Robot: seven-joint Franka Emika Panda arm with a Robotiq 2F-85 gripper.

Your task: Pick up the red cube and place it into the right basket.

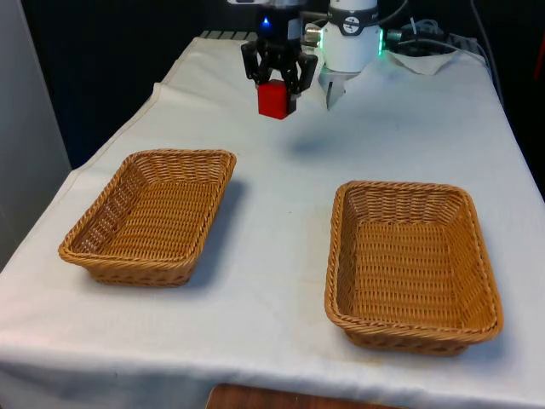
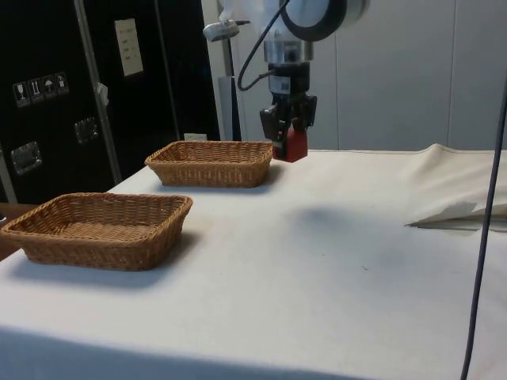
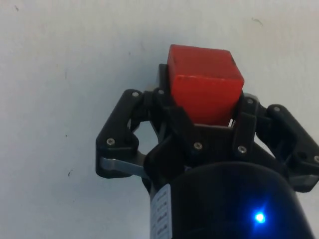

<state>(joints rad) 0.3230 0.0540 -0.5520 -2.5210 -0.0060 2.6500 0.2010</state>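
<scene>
Between the tool's (image 1: 277,85) closed fingers, the red cube (image 1: 275,100) is hanging above the worktop (image 1: 281,273); carrying it to the right basket (image 1: 152,215) comes next.

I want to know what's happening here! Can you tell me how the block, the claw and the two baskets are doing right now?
red cube: held up off the table.
gripper: shut on the cube.
basket on the front view's left: empty, resting on the cloth.
basket on the front view's right: empty, resting on the cloth.
</scene>
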